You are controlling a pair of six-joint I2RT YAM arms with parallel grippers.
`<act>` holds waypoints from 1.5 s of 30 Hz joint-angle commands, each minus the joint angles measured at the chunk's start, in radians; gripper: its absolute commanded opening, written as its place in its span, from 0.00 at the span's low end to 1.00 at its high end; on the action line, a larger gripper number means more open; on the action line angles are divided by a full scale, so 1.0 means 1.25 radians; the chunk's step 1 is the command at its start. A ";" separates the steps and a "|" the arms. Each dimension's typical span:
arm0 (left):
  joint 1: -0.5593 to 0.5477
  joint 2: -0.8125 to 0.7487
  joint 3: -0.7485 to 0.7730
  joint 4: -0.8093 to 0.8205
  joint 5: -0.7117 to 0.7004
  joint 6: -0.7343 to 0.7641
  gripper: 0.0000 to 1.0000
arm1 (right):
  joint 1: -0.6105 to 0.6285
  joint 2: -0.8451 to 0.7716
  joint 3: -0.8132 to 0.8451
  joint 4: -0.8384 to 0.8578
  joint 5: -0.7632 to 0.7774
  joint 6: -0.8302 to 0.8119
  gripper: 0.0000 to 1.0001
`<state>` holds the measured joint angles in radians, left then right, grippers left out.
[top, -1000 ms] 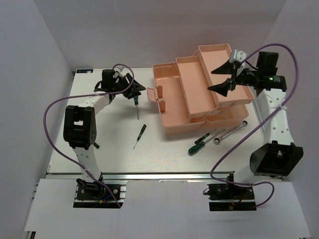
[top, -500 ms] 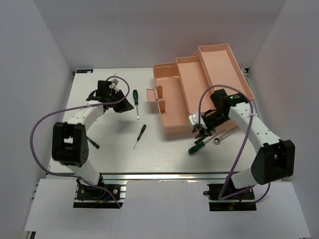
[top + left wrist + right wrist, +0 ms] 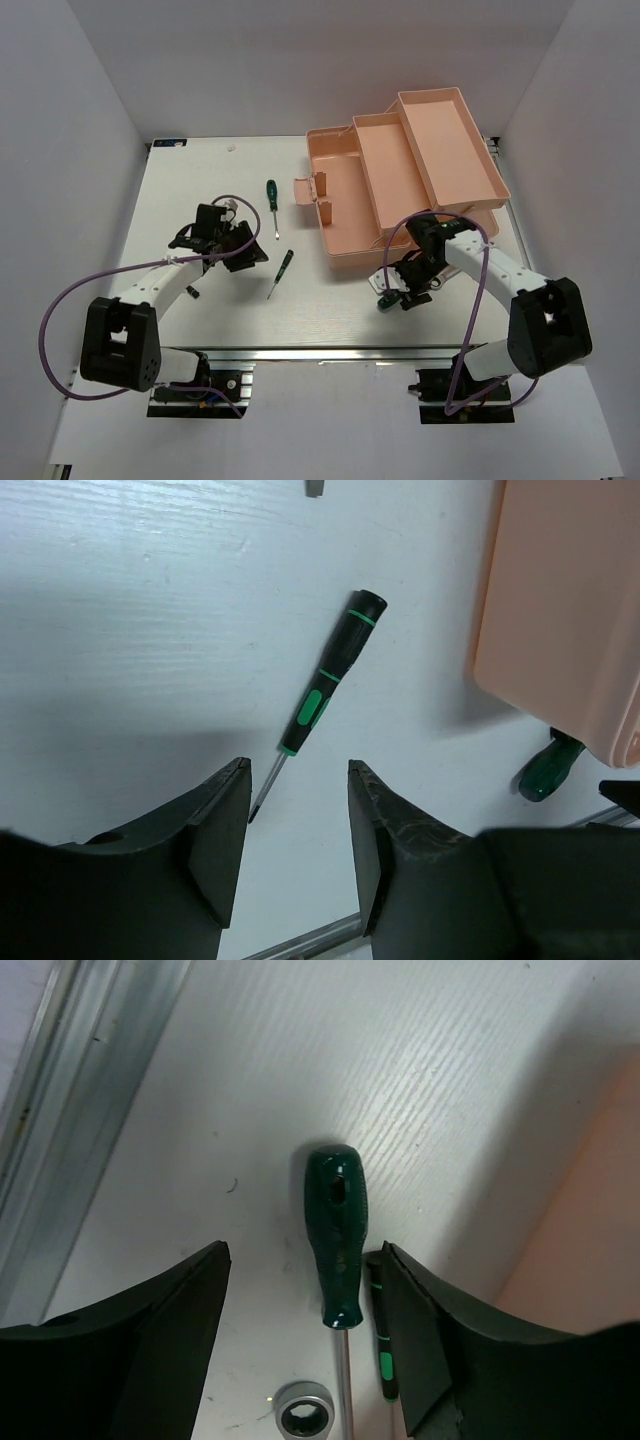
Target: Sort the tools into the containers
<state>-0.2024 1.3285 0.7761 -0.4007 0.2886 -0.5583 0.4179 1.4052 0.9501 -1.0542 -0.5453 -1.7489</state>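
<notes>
The salmon-pink toolbox (image 3: 400, 175) stands open at the back right, its trays fanned out. My left gripper (image 3: 250, 252) is open low over the table. In the left wrist view a slim black-and-green screwdriver (image 3: 330, 675) lies just ahead of the left gripper (image 3: 298, 770), its tip near the left finger. A second slim screwdriver (image 3: 270, 192) lies farther back. My right gripper (image 3: 398, 290) is open in front of the toolbox. In the right wrist view the right gripper (image 3: 300, 1255) straddles a dark green screwdriver handle (image 3: 338, 1245). A slim black screwdriver (image 3: 383, 1350) and the wrench ring (image 3: 302, 1418) lie beside it.
A metal rail (image 3: 60, 1130) runs along the table's near edge, close to my right gripper. The toolbox wall (image 3: 590, 1260) is just behind the right fingers. A small dark piece (image 3: 192, 292) lies on the table by my left arm.
My left gripper moved from the back of the table toward the near side, beside the slim screwdriver. My right gripper came down from above the trays to the green screwdriver.
</notes>
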 commanded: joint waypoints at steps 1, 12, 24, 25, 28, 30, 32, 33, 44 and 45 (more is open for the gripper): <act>-0.018 -0.030 -0.012 0.036 -0.020 0.001 0.54 | 0.030 0.002 -0.026 0.129 0.040 0.043 0.68; -0.039 -0.061 -0.031 0.053 -0.031 0.005 0.54 | 0.087 0.067 -0.085 0.243 0.089 0.118 0.66; -0.087 -0.055 -0.052 0.123 -0.106 0.006 0.53 | 0.107 0.095 -0.160 0.258 0.121 0.144 0.28; -0.087 -0.052 -0.043 0.125 -0.138 0.006 0.53 | 0.107 0.080 -0.154 0.247 0.098 0.142 0.19; -0.087 -0.015 0.013 0.129 -0.212 0.002 0.53 | 0.112 0.044 -0.090 0.171 0.008 0.138 0.04; -0.087 0.045 0.056 0.135 -0.248 0.004 0.54 | 0.126 0.037 0.000 0.089 -0.083 0.153 0.00; -0.087 0.136 0.145 0.135 -0.259 0.018 0.54 | 0.143 0.048 0.107 0.020 -0.169 0.191 0.00; -0.087 0.168 0.179 0.132 -0.264 0.023 0.54 | 0.148 0.048 0.108 -0.002 -0.170 0.199 0.00; -0.086 0.497 0.574 0.086 -0.420 0.072 0.54 | 0.166 0.226 0.610 -0.083 -0.535 0.551 0.00; -0.086 0.510 0.585 0.091 -0.427 0.082 0.54 | 0.165 0.254 0.648 -0.071 -0.572 0.603 0.00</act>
<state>-0.3099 1.9450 1.4433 -0.2661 -0.1520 -0.4915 0.6231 1.6733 1.6093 -1.0988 -1.0531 -1.2041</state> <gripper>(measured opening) 0.542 0.426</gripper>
